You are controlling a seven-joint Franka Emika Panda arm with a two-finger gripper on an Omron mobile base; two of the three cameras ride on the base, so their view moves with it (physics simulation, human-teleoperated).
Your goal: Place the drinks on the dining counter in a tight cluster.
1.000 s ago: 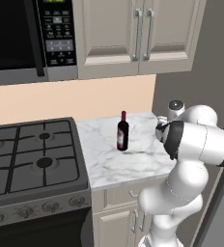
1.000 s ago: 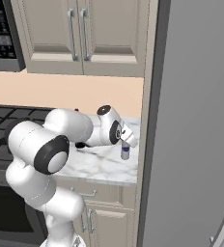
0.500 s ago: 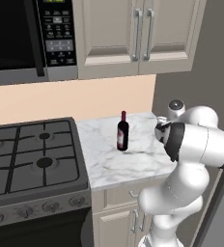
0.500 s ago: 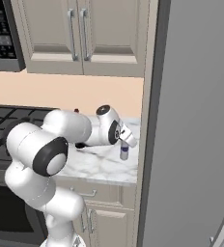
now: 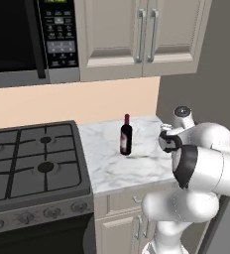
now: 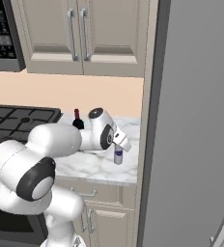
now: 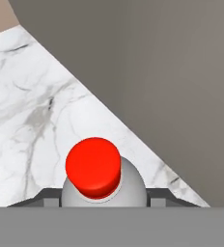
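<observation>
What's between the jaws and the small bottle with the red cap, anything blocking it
Nothing visible. In the hand view the small pale bottle with its red cap sits right between the gripper's jaws, which are shut on its sides. The wine bottle stands apart, further along the marble worktop.

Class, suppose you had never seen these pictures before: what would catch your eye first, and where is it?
The big white arm at the marble worktop's right end, beside the grey wall. Its end effector is shut on a small bottle with a red cap. A dark wine bottle stands alone mid-worktop, right of the stove.
</observation>
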